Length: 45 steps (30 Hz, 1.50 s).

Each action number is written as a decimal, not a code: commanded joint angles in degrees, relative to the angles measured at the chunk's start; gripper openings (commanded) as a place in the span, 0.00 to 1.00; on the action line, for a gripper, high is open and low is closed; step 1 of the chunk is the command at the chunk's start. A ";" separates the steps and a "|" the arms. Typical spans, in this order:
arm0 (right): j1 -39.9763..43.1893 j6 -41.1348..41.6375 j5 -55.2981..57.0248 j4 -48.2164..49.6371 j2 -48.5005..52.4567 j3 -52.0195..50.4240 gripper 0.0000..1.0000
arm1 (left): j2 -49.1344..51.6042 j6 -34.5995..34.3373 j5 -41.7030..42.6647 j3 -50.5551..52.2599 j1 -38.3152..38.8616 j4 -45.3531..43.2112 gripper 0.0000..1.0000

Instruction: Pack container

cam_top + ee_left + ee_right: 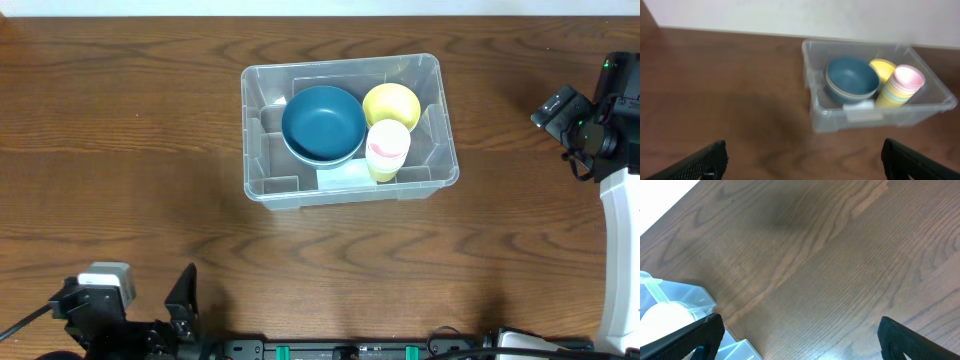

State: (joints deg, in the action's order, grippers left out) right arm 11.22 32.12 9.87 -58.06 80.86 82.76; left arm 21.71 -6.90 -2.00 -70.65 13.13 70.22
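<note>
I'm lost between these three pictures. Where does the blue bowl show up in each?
Overhead: the blue bowl sits just above centre, inside the clear bin.
Left wrist: right of centre, upper half, in the bin.
Right wrist: bowl not in view.
Shared landmark: the clear bin; its corner shows at that view's lower left.

Clear container (262, 150), blue bowl (322, 122), yellow bowl (391, 102), brown table (120, 150).

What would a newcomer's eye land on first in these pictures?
The clear container in the middle of the table, holding a blue bowl at its centre, with a yellow bowl and a stack of pastel cups beside it. The left gripper and right gripper hang open and empty, clear of it.
</note>
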 commanded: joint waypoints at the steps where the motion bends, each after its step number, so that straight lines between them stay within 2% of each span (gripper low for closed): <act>1: 0.35 0.44 0.20 -0.04 0.15 0.26 0.99 | -0.24 2.12 -1.70 -0.50 -0.35 2.29 0.98; 9: 0.35 0.44 0.20 -0.04 0.15 0.26 0.99 | -1.57 1.66 -1.62 -0.07 -1.86 2.29 0.98; 15: 0.35 0.44 0.20 -0.04 0.15 0.26 0.99 | -8.70 -0.76 -1.42 5.84 -5.46 -4.66 0.98; 22: 0.35 0.44 0.20 -0.04 0.15 0.26 0.99 | -18.51 -2.93 3.61 22.62 -5.88 -23.15 0.98; 29: 0.35 0.44 0.20 -0.04 0.15 0.26 0.99 | -19.41 -8.31 6.08 40.74 -5.88 -47.25 0.98; 35: 0.35 0.44 0.20 -0.02 0.15 0.26 0.99 | -19.45 -8.44 6.05 53.64 -5.88 -69.68 0.98; 39: 0.35 0.44 0.20 -0.04 0.15 0.26 0.99 | -20.59 -8.44 6.03 58.77 -5.88 -76.41 0.98; 45: 0.35 0.44 0.20 -0.04 0.15 0.26 0.99 | -21.62 -8.44 6.05 62.66 -5.88 -78.27 0.98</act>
State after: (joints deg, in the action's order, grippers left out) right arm 11.22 32.12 9.87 -58.06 80.88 82.76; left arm 0.84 -15.07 3.73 -8.62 7.55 -7.38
